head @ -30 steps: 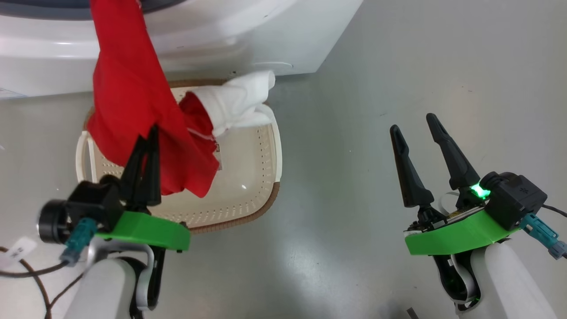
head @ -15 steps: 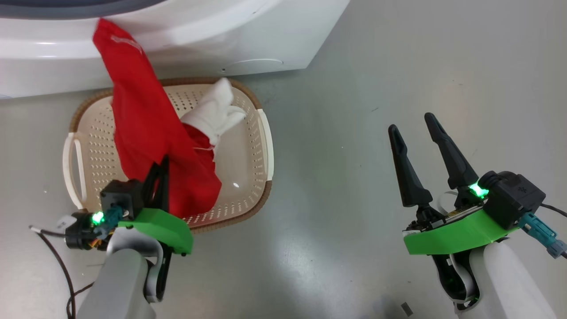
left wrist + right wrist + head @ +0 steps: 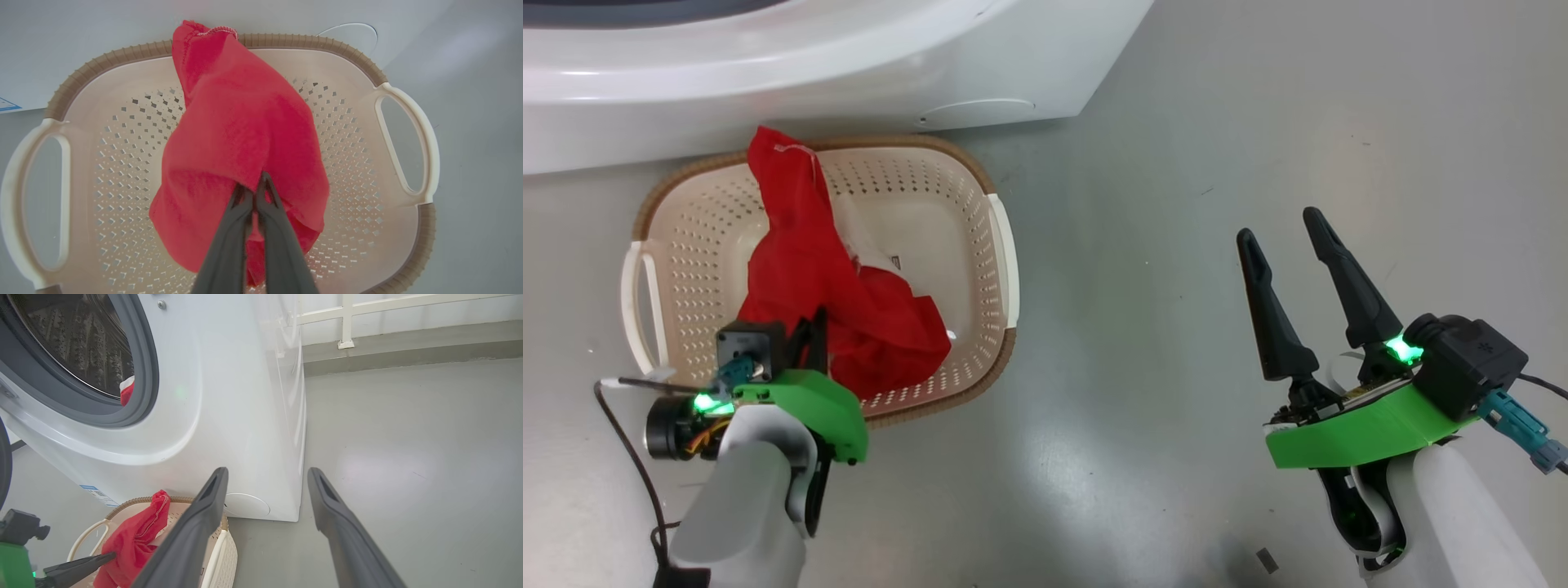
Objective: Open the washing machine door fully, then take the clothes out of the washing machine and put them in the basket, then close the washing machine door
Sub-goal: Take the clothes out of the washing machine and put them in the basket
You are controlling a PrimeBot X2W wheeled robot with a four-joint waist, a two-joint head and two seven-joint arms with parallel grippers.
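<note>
Looming across the top of the head view, the white boxy front-loading washing machine (image 3: 849, 73) has the cream perforated plastic basket with a brown woven-look rim (image 3: 1006, 269) just before it on the grey floor (image 3: 1160, 343). The bright red fabric garment (image 3: 849, 310) sits mostly inside the basket, one corner reaching up over the far rim. The left gripper (image 3: 810, 320) is pinched tight on a fold of it. The right gripper (image 3: 1280, 225) hangs spread wide and empty, well apart. Letting go now could leave that corner draped outside. A scrap of red and white cloth (image 3: 126, 391) sits at the drum's lip, and shutting the machine could trap it.
</note>
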